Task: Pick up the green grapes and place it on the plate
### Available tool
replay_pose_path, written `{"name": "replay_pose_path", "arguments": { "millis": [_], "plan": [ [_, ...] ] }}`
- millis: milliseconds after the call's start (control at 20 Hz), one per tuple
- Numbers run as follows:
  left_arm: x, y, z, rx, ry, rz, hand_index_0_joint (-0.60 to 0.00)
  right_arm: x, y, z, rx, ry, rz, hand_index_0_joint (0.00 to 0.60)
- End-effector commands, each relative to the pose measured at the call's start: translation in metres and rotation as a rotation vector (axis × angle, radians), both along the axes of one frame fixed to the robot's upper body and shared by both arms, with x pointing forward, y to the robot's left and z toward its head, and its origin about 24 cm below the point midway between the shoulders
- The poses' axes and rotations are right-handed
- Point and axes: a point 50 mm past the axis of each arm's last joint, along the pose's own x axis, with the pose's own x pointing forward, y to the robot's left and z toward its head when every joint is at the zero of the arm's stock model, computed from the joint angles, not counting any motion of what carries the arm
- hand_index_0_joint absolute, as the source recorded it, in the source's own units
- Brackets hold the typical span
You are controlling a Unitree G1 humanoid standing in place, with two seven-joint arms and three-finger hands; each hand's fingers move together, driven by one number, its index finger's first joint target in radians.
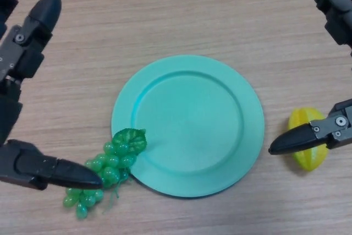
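A bunch of green grapes (107,166) with a green leaf lies on the wooden table, its leaf end resting against the lower left rim of a round teal plate (187,125). My left hand (33,166) is at the left edge, fingers straight and spread; its lower finger tip is high above the left side of the grapes, and its upper fingers point up far above them. My right hand (324,130) is at the right edge, open, with one finger pointing left toward the plate and the others high at the top right.
A yellow starfruit (307,138) lies right of the plate, partly behind my right hand's lower finger. The wooden table (165,20) stretches beyond the plate.
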Motion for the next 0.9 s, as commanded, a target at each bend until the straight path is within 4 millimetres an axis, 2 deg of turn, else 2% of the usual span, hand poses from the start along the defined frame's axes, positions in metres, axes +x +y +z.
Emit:
{"name": "replay_pose_path", "arguments": {
  "millis": [50,550,900],
  "plan": [
    [-0.011,0.000,0.021,0.024,-0.158,0.031,0.000,-0.018,-0.008,0.028,0.018,-0.235,-0.039,0.000],
    [-0.013,0.007,0.020,-0.005,-0.132,0.110,0.000,-0.015,0.000,0.024,0.001,-0.216,-0.015,0.000],
    [-0.007,0.013,0.028,-0.001,-0.159,0.158,0.000,-0.014,0.002,0.021,-0.006,-0.199,-0.001,0.000]
  ]
}}
